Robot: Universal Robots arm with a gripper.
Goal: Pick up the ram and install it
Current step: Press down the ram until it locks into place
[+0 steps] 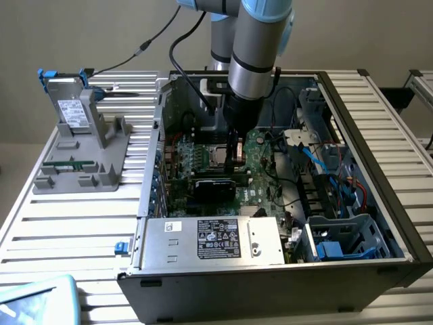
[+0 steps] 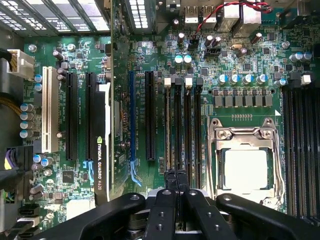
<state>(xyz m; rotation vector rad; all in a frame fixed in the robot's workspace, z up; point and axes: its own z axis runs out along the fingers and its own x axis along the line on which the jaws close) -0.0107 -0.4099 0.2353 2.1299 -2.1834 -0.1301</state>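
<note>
The black gripper [image 2: 175,176] hangs with its jaws pressed together, holding nothing, over the black memory slots [image 2: 181,135] beside the CPU socket [image 2: 245,165]. A graphics card [image 2: 101,145] stands close by inside the computer case [image 1: 399,223]. The ram [image 1: 67,163], a thin green stick, lies in the grey holder [image 1: 101,177] near the table's [image 1: 61,223] edge on the exterior view's left, below the grey drive [image 1: 70,112].

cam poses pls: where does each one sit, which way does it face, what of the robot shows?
Exterior view: off the arm, raised, looking down into the open PC case; the arm and tool reach inside.
Wrist view: on the wrist, facing straight onto the motherboard; the shut tool shows above the RAM slots.
Shared: CPU socket, graphics card, tool.
</note>
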